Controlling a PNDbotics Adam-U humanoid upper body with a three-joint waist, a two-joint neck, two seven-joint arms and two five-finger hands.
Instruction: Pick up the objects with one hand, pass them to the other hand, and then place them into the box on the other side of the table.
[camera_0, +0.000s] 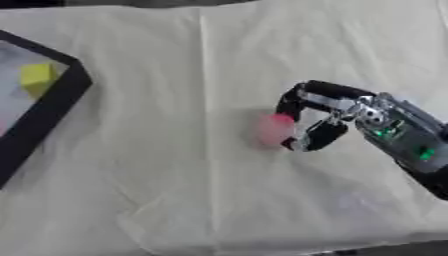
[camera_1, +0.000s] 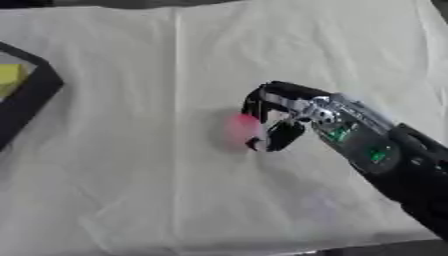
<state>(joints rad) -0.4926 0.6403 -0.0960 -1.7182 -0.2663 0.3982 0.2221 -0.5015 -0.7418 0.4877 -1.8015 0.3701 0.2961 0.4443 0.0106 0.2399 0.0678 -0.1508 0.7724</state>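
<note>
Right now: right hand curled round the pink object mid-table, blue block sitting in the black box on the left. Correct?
One slip: the block in the black box is yellow, not blue, as the left eye view shows. The rest holds: the right hand is curled round the pink object mid-table.

A creased cream cloth covers the whole table, with one long fold running from far to near

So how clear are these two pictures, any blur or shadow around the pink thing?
Left eye view: the pink object is soft-edged and blurred, a faint shadow beside it; the right hand curls round it. Right eye view: equally soft, the yellow block cut by the frame edge.
</note>
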